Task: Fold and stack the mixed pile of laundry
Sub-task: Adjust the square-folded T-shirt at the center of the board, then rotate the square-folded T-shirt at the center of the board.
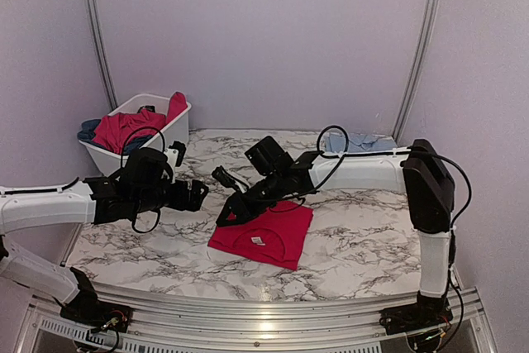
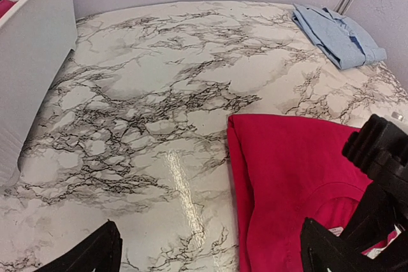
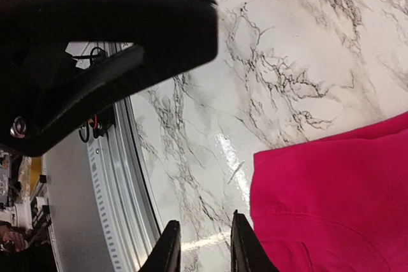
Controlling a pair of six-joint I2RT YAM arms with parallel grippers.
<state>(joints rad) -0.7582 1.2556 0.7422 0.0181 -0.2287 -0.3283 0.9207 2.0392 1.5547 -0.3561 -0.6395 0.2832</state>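
Note:
A folded red shirt (image 1: 263, 234) lies flat at the table's middle front, label up. It also shows in the left wrist view (image 2: 299, 176) and the right wrist view (image 3: 338, 202). My left gripper (image 1: 199, 194) hovers just left of it, wide open and empty (image 2: 210, 253). My right gripper (image 1: 226, 216) reaches across to the shirt's left edge, fingers a little apart and empty (image 3: 203, 246), well above the cloth. A folded light blue shirt (image 1: 358, 142) lies at the back right (image 2: 338, 33). Red and dark blue garments (image 1: 124, 127) fill the basket.
The white plastic basket (image 1: 178, 126) stands at the back left, its wall close in the left wrist view (image 2: 32, 55). The right arm (image 2: 382, 157) crosses over the red shirt. The left arm (image 3: 95, 30) sits just left of the right gripper. A metal rail (image 3: 102, 221) edges the table front.

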